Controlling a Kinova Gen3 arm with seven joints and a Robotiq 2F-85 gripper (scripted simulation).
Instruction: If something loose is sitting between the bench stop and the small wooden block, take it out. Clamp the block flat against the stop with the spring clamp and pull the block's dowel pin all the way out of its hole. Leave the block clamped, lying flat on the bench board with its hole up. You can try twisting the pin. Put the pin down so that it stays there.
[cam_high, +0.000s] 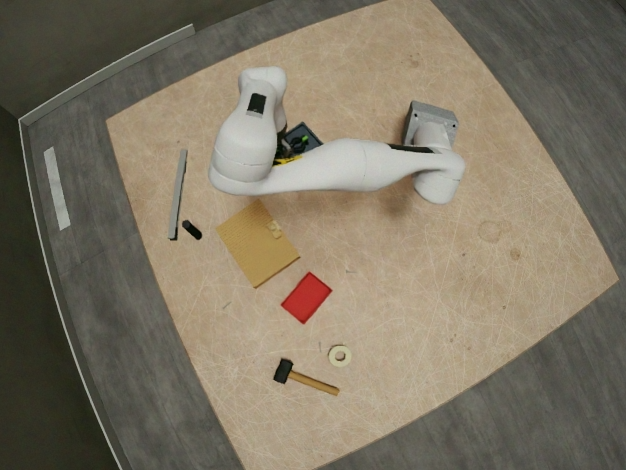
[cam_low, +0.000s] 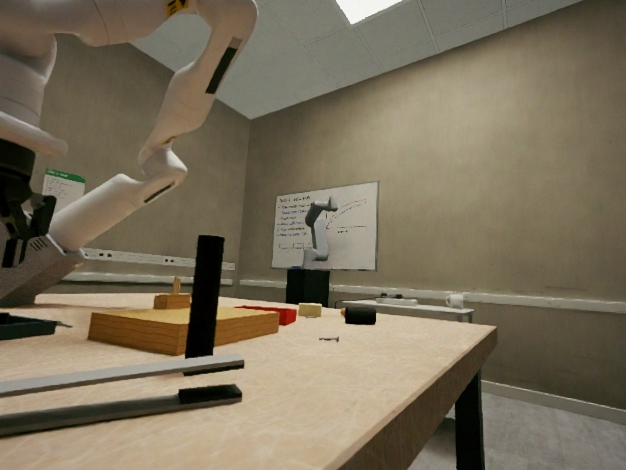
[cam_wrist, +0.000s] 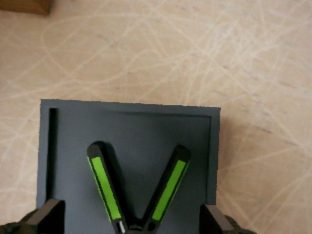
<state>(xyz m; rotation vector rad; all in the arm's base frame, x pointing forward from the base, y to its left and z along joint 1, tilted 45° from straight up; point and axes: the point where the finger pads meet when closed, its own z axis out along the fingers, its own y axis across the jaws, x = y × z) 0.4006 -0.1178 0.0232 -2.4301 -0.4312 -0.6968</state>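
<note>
My gripper (cam_wrist: 132, 218) (cam_low: 16, 251) is open, its fingers wide on either side of the spring clamp; arm parts mostly hide it in the top view. The black clamp with green grip strips (cam_wrist: 105, 187) (cam_high: 304, 138) lies in a dark tray (cam_wrist: 130, 107) (cam_low: 30, 327); its jaws are out of the wrist view. The bench board (cam_high: 252, 252) (cam_low: 136, 331) lies on the table. The small wooden block (cam_low: 171, 302) is on it, with the dowel pin (cam_low: 176, 285) upright above it. Stop and block are too small to tell apart in the top view, as is anything between them.
A black cylinder (cam_high: 192, 230) (cam_low: 204, 298) stands near a long grey bar (cam_high: 177, 194) (cam_low: 126, 374). A red tray (cam_high: 306, 297) (cam_low: 288, 316) is beyond the board. A tape roll (cam_high: 331, 356) (cam_low: 309, 309) and a mallet (cam_high: 283, 370) (cam_low: 360, 315) lie farther off. A screw (cam_low: 329, 338) lies on the table.
</note>
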